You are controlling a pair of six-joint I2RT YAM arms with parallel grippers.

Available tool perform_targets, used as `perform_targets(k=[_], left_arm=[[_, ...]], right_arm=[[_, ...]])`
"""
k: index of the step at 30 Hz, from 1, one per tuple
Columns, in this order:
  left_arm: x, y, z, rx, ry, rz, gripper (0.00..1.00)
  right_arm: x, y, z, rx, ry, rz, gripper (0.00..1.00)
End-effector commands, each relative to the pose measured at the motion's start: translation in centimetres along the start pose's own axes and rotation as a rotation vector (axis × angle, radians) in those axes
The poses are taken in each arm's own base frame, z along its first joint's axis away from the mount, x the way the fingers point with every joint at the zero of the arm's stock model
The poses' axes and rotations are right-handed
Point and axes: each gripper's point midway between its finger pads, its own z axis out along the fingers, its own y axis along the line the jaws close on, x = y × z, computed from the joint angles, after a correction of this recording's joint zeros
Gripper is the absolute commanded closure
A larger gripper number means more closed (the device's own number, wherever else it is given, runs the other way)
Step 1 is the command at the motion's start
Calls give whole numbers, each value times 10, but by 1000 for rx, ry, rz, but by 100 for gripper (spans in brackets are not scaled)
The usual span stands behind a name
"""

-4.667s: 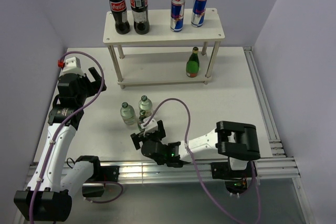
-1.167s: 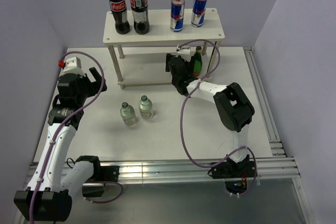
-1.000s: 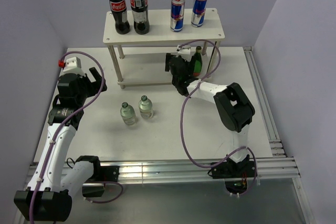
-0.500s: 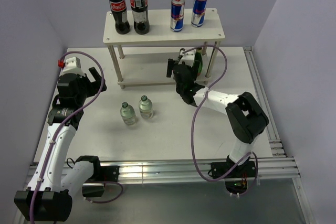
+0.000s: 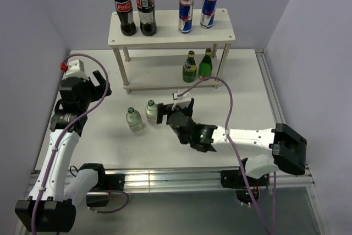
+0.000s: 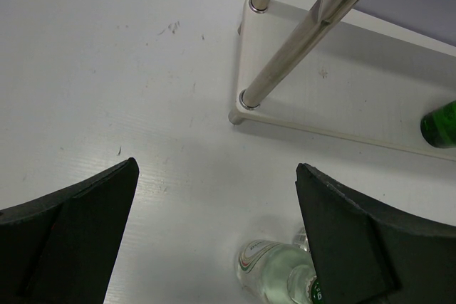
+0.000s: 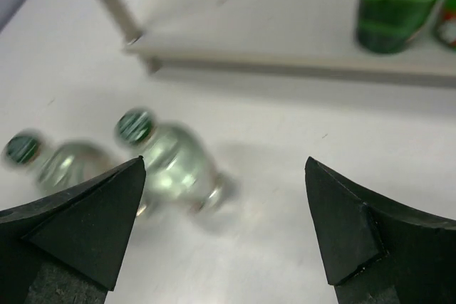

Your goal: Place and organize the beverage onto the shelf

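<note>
A clear bottle [image 5: 152, 112] and its twin [image 5: 133, 119] stand upright on the table [image 5: 236, 100], left of centre in the top view, not yet shelved. The shelf [image 5: 165, 30] at the upper middle already carries the cans [image 5: 186, 14] on its top board beside two cola bottles [image 5: 125, 5]. The green bottles [image 5: 190, 67] stand on its lower board, toward the right.

The right gripper [image 7: 223, 167] hangs just right of the nearer clear bottle, its jaws spread wide and holding nothing. Its wrist view is blurred, but that bottle is clearly not between the fingers. The left gripper [image 6: 215, 169] waits at the left, jaws likewise wide and empty.

These bottles look light, stiff and smooth, so probably slippery and easy to tip. The best hold is likely across the round body below the shoulder, not the thin neck, with a firm squeeze and the bottle kept upright.
</note>
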Motion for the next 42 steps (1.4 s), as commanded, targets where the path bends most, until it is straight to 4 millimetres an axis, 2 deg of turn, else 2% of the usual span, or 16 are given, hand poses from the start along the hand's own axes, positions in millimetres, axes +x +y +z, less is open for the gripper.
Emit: perform_targets(k=[1, 2, 3, 4, 6, 9, 11, 15, 22, 32, 35, 37, 38, 40, 41, 42], left_arm=[[-12, -2, -3, 13, -36, 13, 1], [-12, -3, -4, 17, -39, 13, 1], [-12, -4, -4, 20, -38, 13, 1], [-13, -4, -4, 21, -41, 13, 1], [-11, -3, -3, 20, -33, 13, 1], [-10, -3, -3, 20, -33, 14, 1], [-11, -4, -4, 22, -38, 13, 1], [-12, -4, -3, 23, -37, 13, 1], [-12, -6, -3, 31, -35, 14, 1], [-11, -7, -3, 41, -33, 15, 1], [-12, -8, -5, 47, -41, 15, 1], [-14, -11, -7, 61, -47, 9, 1], [-14, -13, -7, 66, -49, 3, 1], [-18, -16, -8, 69, -57, -17, 1], [-22, -19, -10, 70, -64, -28, 1], [-24, -25, -13, 79, -67, -33, 1]], right_arm=[[30, 8, -27, -31, 53, 50, 0], [36, 14, -32, -50, 61, 46, 0], [42, 31, -41, -121, 69, 45, 0], [54, 36, -42, -139, 85, 23, 0], [63, 52, -45, -188, 104, 18, 0], [89, 62, -32, -187, 122, -31, 0], [88, 70, -23, -188, 100, -47, 0], [97, 71, -1, -160, 89, -50, 0], [93, 60, 44, -112, 57, -12, 0], [100, 70, 75, -112, 47, -12, 1], [102, 65, 84, -100, 45, -6, 8], [104, 59, 89, -93, 48, -6, 21], [106, 58, 91, -89, 47, -5, 34], [107, 53, 94, -84, 44, -8, 46], [108, 52, 96, -87, 41, -7, 56], [109, 50, 98, -84, 42, -10, 62]])
